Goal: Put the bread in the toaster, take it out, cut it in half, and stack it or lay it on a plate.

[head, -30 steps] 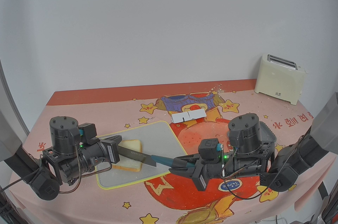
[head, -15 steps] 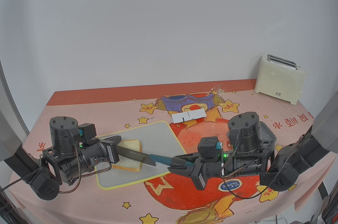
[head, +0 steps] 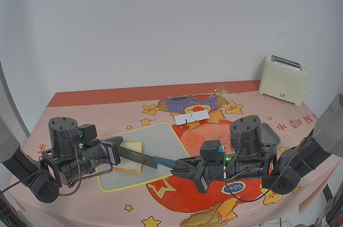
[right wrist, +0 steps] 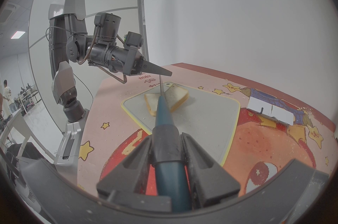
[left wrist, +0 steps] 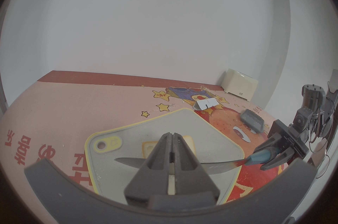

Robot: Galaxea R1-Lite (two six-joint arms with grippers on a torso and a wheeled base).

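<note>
Two arms meet low over a cartoon-printed table [head: 89, 110] in the head view. At lower left, the left gripper [head: 120, 139] has its fingers pressed together with nothing between them, and its tip points over the left edge of the bread [head: 134, 147]; whether the tip touches the slice cannot be told. The bread, a single pale slice, lies flat on the left half of a grey cutting board [head: 160, 142] with a yellow rim, left of centre in the lower part of the frame. A knife [head: 137, 157] lies across the slice, its blade running from the left gripper's tip toward the lower centre, where its teal handle leaves the board's right edge. Above the board, near the middle of the frame, a folded white card [head: 192, 117] rests on the cloth. Just right of centre, the right gripper [head: 175, 165] is clamped on the knife's handle, a finger on either side. Behind that arm's wrist, at right, a grey tray [head: 273, 136] sits on the table, partly hidden. At the far right, by the wall, a cream toaster [head: 284, 80] stands well apart from the board.
</note>
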